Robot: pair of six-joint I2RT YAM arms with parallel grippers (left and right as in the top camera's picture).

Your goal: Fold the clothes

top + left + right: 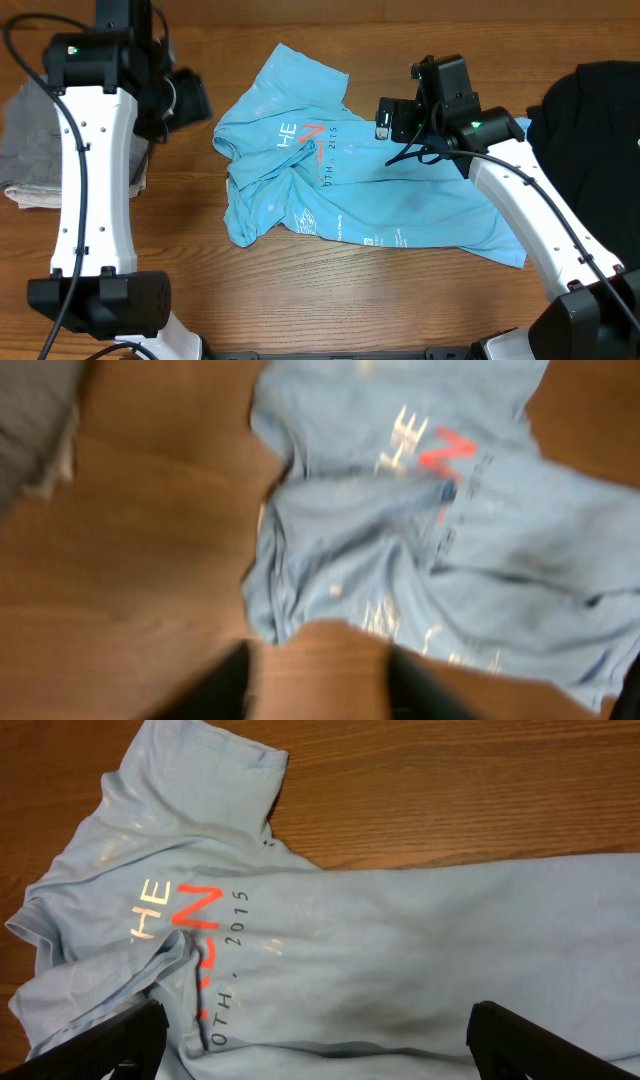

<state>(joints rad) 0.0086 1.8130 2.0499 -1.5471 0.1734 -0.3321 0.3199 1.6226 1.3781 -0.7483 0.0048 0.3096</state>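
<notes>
Two released: left hand [315,685] over bare table [140,570], right hand [325,1040] over T-shirt [400,950] (edges rumpled).

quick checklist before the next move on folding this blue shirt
1. T-shirt lying flat: not ok, bunched over itself by the lettering.
2. Right end effector open and empty: ok, over the shirt.
3. Left end effector empty: ok, fingers apart by the shirt's edge.
4. Grey cloth apart from the shirt: ok.
5. Black garment apart from the shirt: cannot tell.
</notes>
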